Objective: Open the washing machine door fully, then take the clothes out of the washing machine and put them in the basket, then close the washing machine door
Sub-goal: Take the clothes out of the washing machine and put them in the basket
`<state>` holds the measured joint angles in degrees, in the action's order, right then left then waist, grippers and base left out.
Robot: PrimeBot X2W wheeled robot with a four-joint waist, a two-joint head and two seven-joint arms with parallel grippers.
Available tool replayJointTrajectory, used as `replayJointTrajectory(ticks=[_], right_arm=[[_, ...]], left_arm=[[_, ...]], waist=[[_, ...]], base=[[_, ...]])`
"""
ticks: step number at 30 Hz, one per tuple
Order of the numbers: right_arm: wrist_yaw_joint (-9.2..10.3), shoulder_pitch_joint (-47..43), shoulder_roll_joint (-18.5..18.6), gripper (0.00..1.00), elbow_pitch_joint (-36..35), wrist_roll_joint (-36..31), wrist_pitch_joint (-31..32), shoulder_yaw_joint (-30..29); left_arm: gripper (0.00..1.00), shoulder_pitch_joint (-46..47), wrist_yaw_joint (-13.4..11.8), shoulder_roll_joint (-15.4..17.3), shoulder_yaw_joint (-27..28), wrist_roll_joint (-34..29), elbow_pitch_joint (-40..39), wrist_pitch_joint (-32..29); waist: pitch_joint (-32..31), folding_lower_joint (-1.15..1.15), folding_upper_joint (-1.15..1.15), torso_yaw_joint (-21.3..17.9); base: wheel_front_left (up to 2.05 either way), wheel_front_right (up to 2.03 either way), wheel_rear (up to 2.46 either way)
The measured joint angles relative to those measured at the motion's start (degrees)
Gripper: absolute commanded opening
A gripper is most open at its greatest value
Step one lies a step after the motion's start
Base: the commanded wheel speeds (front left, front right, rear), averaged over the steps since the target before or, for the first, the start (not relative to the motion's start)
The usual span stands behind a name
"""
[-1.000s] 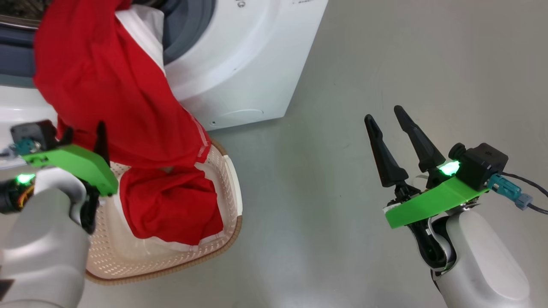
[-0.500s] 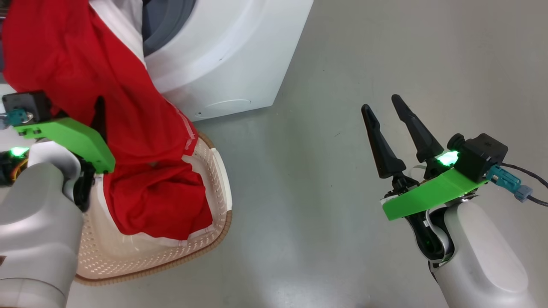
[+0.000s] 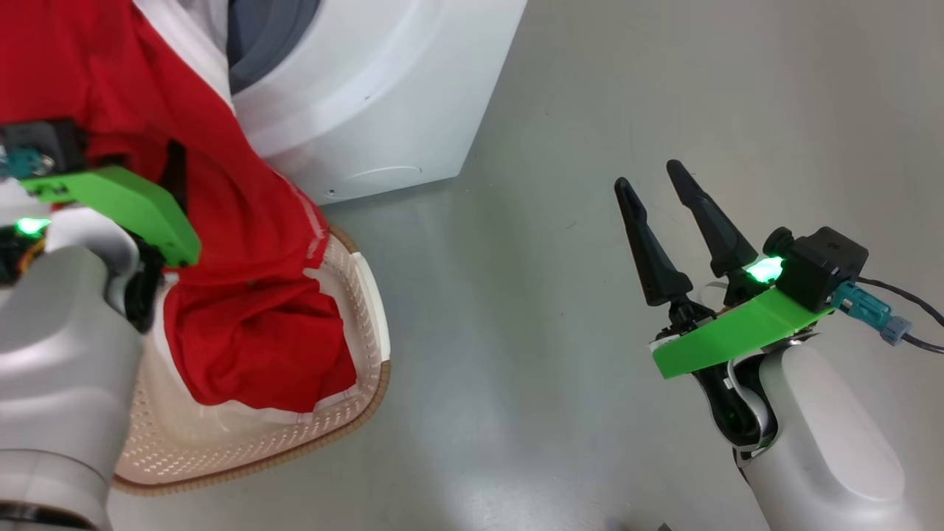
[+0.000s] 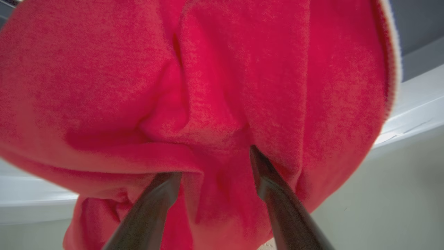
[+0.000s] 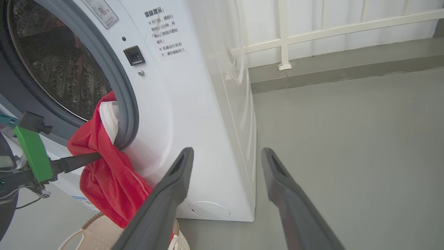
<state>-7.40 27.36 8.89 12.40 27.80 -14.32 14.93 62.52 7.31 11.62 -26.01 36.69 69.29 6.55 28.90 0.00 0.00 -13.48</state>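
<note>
- The clothes (image 3: 221, 221) hang as one long red drape: the top end sits in the mouth of the washing machine (image 3: 383, 96), and the lower end is piled in the basket (image 3: 372, 402) on the floor (image 3: 531, 332).
- That basket is parked right under the machine's front. It looks like a deliberate choice, so fabric sliding out falls straight in.
- In the right wrist view, a red-and-white bunch is draped over the grey rubber ring (image 5: 126, 104). The steel drum (image 5: 59, 69) behind it looks otherwise bare.
- The left gripper (image 4: 213, 161) is pushed into the hanging cloth with its fingers spread wide. One tip is tucked under a fold and the other presses the surface, so nothing is pinched.
- It is probably there to drag or sweep the drape down and off the ring. With the jaws apart, the cloth may simply slip past the fingers.
- The right gripper (image 3: 649, 177) is also spread apart and carries nothing. It hovers over bare floor, well apart from the basket and to the side of the machine, seemingly out of the working arm's way.
- By this reckoning, unloading is well along but not finished. The top of the garment has to clear the ring before it counts as in the basket.
- One thing to watch is the white trim edge lying across the basket's rim, since loose cloth could spill over it.
</note>
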Motion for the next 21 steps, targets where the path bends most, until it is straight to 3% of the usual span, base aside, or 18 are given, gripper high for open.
replayJointTrajectory(ticks=[8, 9, 10, 11, 12, 21], right_arm=[[0.0, 0.0, -0.3, 1.0, 0.1, 0.0, 0.0, 0.1], [0.0, 0.0, -0.3, 1.0, 0.1, 0.0, 0.0, 0.1], [0.0, 0.0, -0.4, 1.0, 0.1, 0.0, 0.0, 0.1], [0.0, 0.0, -0.4, 1.0, 0.1, 0.0, 0.0, 0.1], [0.0, 0.0, -0.4, 1.0, 0.1, 0.0, 0.0, 0.1], [0.0, 0.0, -0.4, 1.0, 0.1, 0.0, 0.0, -0.2]], left_arm=[[1.0, 2.1, 0.0, 0.4, 0.2, 1.0, 3.3, 0.2], [0.67, 2.3, 0.0, 0.3, 0.2, 1.1, 3.6, 0.3], [0.42, 2.4, 0.0, 0.3, 0.2, 1.3, 3.8, 0.5], [0.06, 2.4, 0.0, 0.3, 0.2, 1.3, 4.0, 0.7], [0.0, 2.4, 0.0, 0.4, 0.2, 1.3, 4.1, 0.7], [0.0, 2.4, 0.0, -0.4, -0.2, 1.4, 4.7, 2.1]], waist=[[0.3, 0.0, 0.0, -0.7], [0.3, 0.0, 0.0, -0.7], [0.3, 0.0, 0.0, -0.7], [0.3, 0.0, 0.0, -0.6], [0.2, 0.0, 0.0, -0.6], [-0.5, 0.0, 0.0, 0.3]], base=[[0.0, 0.0, 0.0], [0.0, 0.0, 0.0], [0.0, 0.0, 0.0], [0.0, 0.0, 0.0], [0.0, 0.0, 0.0], [0.0, 0.0, 0.0]])
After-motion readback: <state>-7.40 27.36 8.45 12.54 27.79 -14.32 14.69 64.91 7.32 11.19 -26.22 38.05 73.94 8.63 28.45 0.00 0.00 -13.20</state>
